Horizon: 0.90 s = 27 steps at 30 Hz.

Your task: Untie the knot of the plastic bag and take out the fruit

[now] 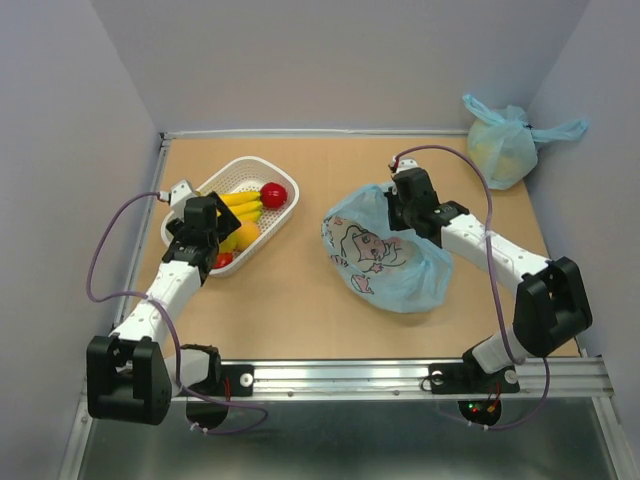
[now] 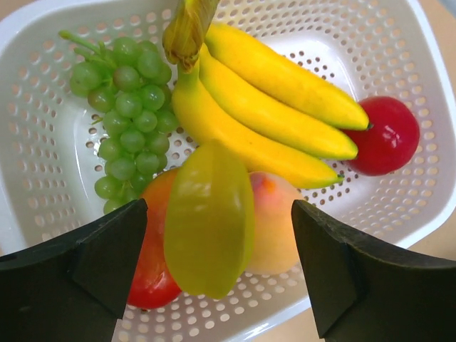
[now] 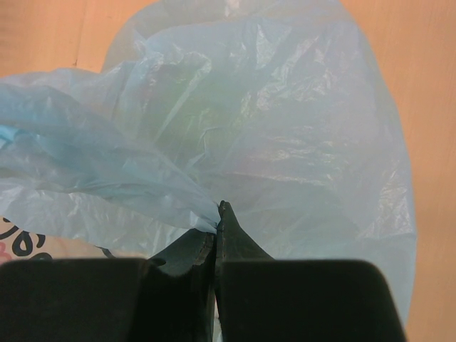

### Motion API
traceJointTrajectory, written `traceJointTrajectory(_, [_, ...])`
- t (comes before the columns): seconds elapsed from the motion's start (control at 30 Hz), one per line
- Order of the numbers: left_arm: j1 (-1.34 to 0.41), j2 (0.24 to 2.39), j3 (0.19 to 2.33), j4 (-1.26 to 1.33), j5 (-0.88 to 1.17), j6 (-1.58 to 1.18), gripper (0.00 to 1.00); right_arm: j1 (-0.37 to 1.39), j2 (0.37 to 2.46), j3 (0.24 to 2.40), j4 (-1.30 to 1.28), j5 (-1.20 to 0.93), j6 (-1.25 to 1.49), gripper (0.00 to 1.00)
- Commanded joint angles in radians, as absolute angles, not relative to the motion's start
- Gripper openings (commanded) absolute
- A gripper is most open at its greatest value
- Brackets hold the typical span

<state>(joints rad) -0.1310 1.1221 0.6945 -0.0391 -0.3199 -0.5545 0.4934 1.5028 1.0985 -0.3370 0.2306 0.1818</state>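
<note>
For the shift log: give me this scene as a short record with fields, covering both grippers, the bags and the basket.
left gripper: open over the basket, clear of the yellow-green fruit below
right gripper: shut on the plastic bag
plastic bag: printed, slumped on the table right of the basket
basket: bananas, grapes, red apple, yellow-green fruit
plain bag: tied, far right corner

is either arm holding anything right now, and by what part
The right gripper has its jaws shut on a gathered fold of film at the far edge of the plastic bag. The left gripper is open above the basket, holding nothing.
</note>
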Motion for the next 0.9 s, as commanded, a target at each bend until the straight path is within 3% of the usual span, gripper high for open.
traceJointTrajectory(0.0, [-0.129, 1.115, 0.742, -0.061, -0.318, -0.494, 0.95, 0.506, 1.45, 1.137, -0.341, 0.218, 0.155, 0.0])
traceJointTrajectory(0.27, [-0.136, 1.052, 0.75, -0.054, -0.204, -0.397, 0.95, 0.52, 1.31, 1.21, -0.344, 0.17, 0.078, 0.0])
traceJointTrajectory(0.6, [-0.25, 0.94, 0.769, 0.032, -0.081, -0.318, 0.95, 0.597, 1.095, 1.155, -0.319, -0.051, 0.011, 0.0])
traceJointTrajectory(0.7, [-0.313, 0.919, 0.773, 0.054, -0.057, -0.301, 0.95, 0.597, 1.117, 1.085, -0.314, -0.006, 0.031, 0.0])
traceJointTrajectory(0.87, [-0.466, 0.881, 0.788, 0.078, -0.015, -0.281, 0.94, 0.597, 1.209, 1.017, -0.311, 0.247, 0.126, 0.0])
